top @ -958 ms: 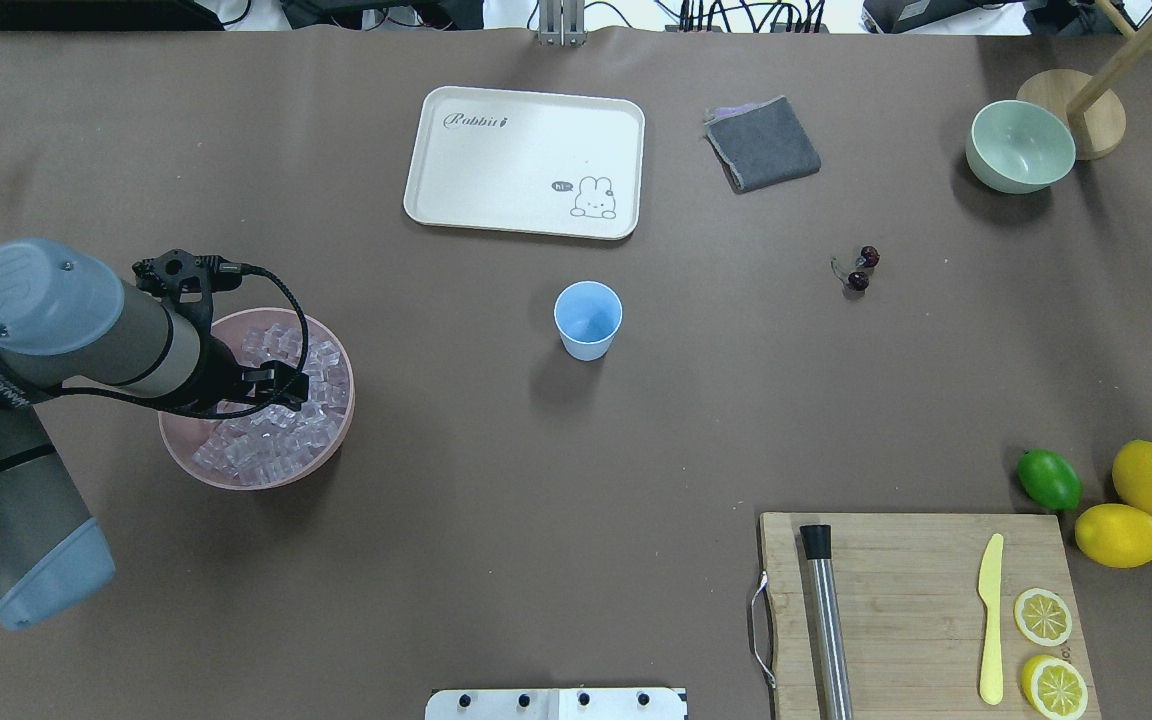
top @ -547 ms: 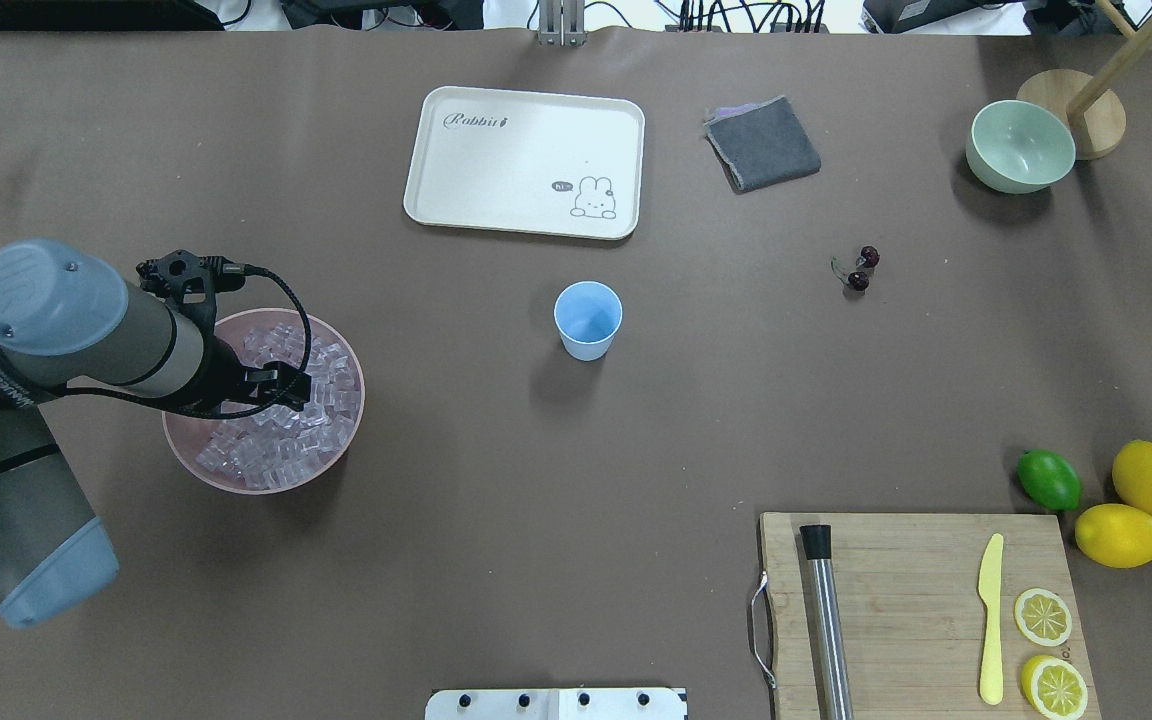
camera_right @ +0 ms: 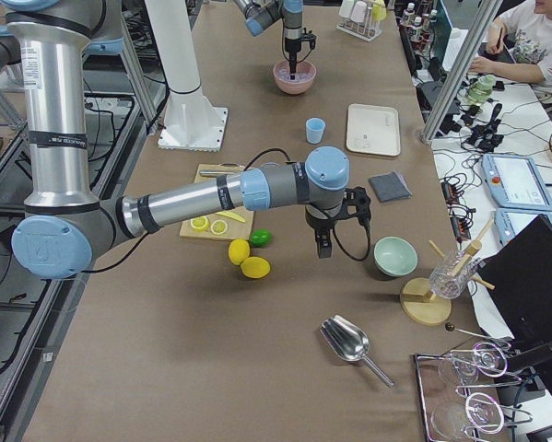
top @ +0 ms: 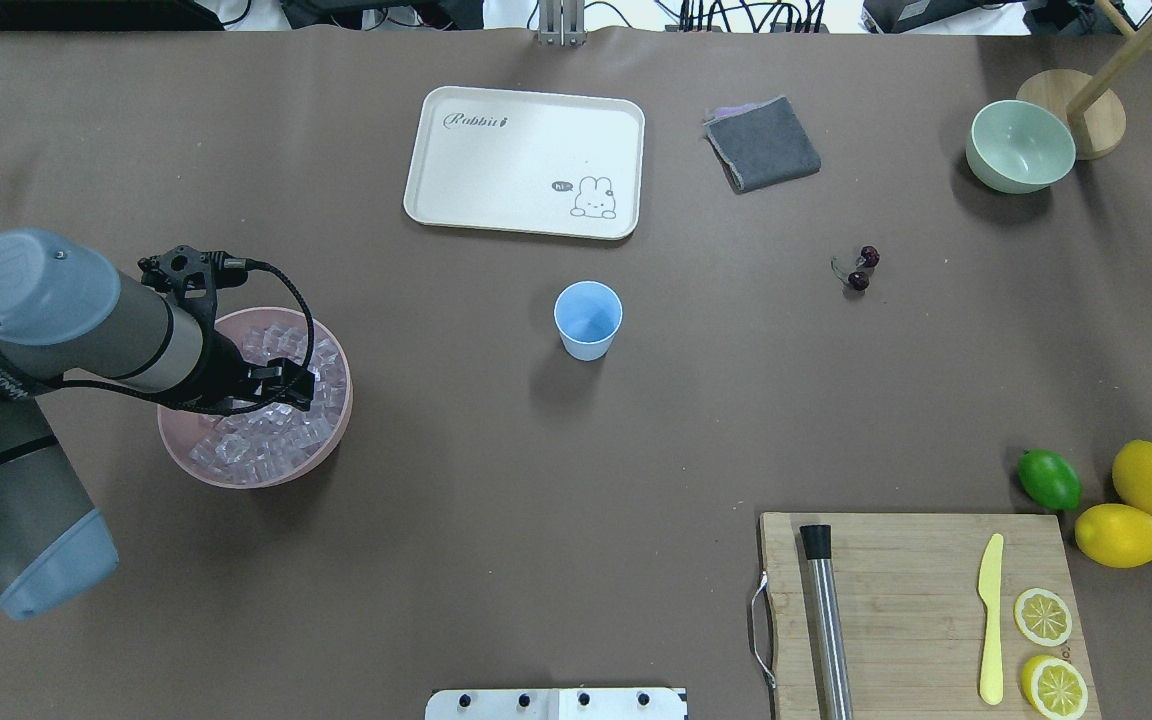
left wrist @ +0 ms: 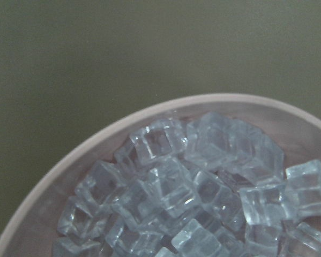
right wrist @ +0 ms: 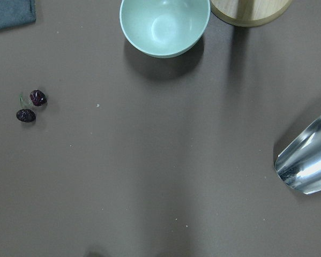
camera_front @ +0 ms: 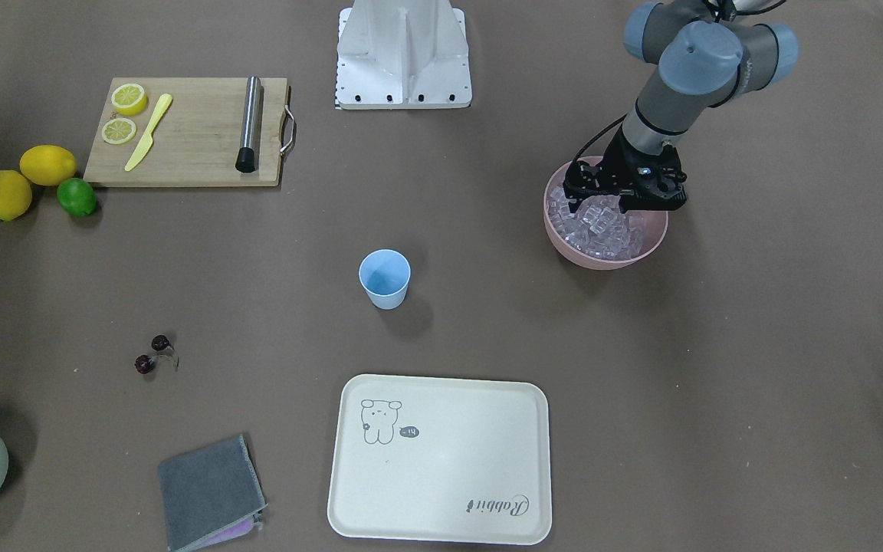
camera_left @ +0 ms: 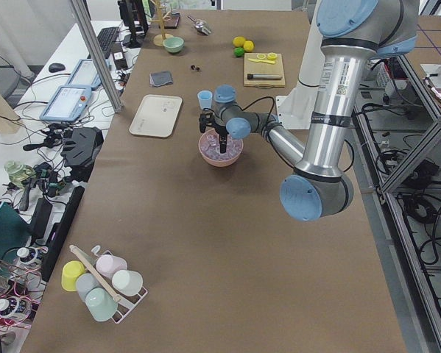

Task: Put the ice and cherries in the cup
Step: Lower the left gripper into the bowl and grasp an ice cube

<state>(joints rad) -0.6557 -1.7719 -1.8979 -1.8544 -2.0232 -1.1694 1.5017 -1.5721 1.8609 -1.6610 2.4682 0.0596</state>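
Note:
The light blue cup [top: 588, 320] stands upright mid-table, seemingly empty; it also shows in the front view [camera_front: 385, 280]. Clear ice cubes [top: 261, 440] fill the pink bowl [top: 236, 478] at the left. My left gripper [top: 294, 385] is down in the bowl among the ice [camera_front: 602, 230], its jaws apart in the front view, with cubes between them. The left wrist view shows only ice [left wrist: 192, 193], the bowl rim and bare table. The dark cherries [top: 858, 270] lie on the table to the right of the cup. My right gripper [camera_right: 322, 247] hovers high near them; whether it is open I cannot tell.
A cream tray [top: 524, 160] and a grey cloth [top: 762, 142] lie behind the cup. A pale green bowl [top: 1021, 145] and a wooden stand are at back right. A cutting board [top: 906, 620] with a knife, lemon slices and a steel tube, a lime [top: 1048, 479], lemons and a metal scoop [right wrist: 307, 166] are at right.
My left gripper stays in the ice bowl and has shifted slightly. The pink bowl slid a little right, then back left. Cup and cherries have not moved.

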